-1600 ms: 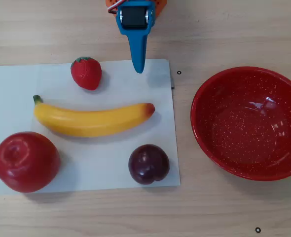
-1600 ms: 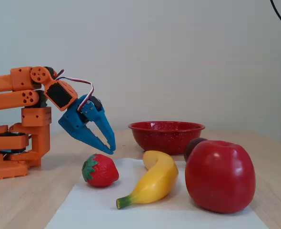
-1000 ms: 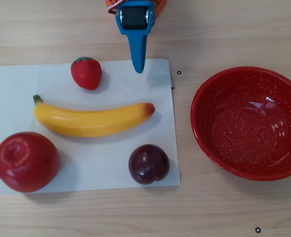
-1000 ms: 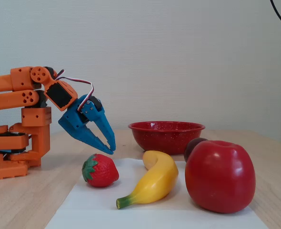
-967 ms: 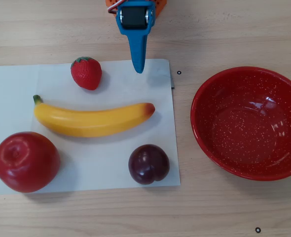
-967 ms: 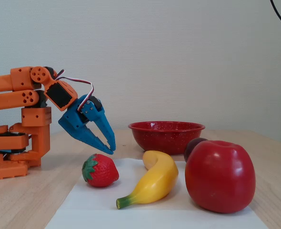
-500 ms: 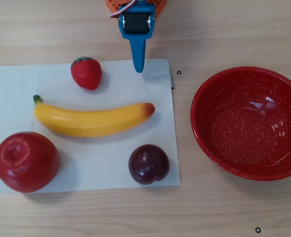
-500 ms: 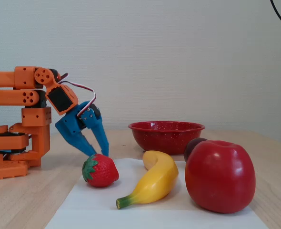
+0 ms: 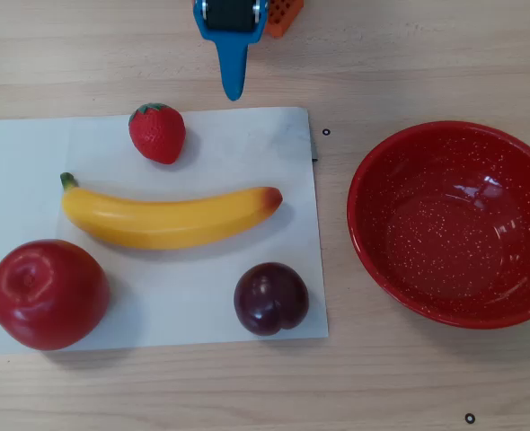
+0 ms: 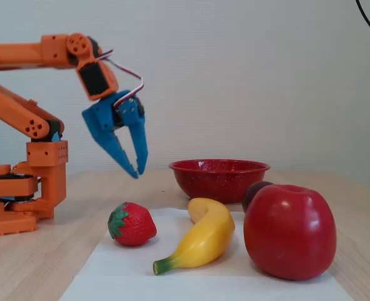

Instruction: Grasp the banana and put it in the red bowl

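Note:
The yellow banana (image 9: 171, 220) lies flat on a white sheet, green stem to the left and orange-red tip to the right in the overhead view. In the fixed view the banana (image 10: 204, 241) lies with its stem toward the camera. The red speckled bowl (image 9: 445, 233) stands empty on the wood table to the right of the sheet, and it shows behind the fruit in the fixed view (image 10: 219, 179). My blue gripper (image 9: 234, 90) hangs in the air beyond the sheet's far edge, above the table and clear of the banana. In the fixed view the gripper (image 10: 137, 173) points down with its fingertips together and holds nothing.
On the white sheet (image 9: 202, 296) also lie a strawberry (image 9: 157, 133) near the gripper, a big red apple (image 9: 48, 294) at the front left and a dark plum (image 9: 271, 298) at the front right. The orange arm base (image 10: 22, 194) stands at the left in the fixed view.

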### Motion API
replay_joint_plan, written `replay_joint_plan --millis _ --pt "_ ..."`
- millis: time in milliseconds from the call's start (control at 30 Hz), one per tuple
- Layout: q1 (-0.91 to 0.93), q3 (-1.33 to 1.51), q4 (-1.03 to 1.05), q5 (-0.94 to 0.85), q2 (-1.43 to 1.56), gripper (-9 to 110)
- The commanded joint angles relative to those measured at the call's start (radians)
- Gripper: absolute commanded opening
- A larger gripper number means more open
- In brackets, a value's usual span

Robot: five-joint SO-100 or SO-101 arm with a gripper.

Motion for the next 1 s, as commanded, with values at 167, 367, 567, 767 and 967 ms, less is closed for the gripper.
replay_joint_plan --millis 167,367,567,767,967 --pt "-0.092 -0.402 0.109 0.094 -0.236 0" --pt "-0.129 -0.666 0.196 0.126 -0.472 3" --pt "-0.153 -0.934 0.304 0.118 -0.69 12" --pt "-0.178 -1.16 0.426 0.147 -0.891 25" --pt "-0.201 -1.23 0.456 0.206 -1.014 45"
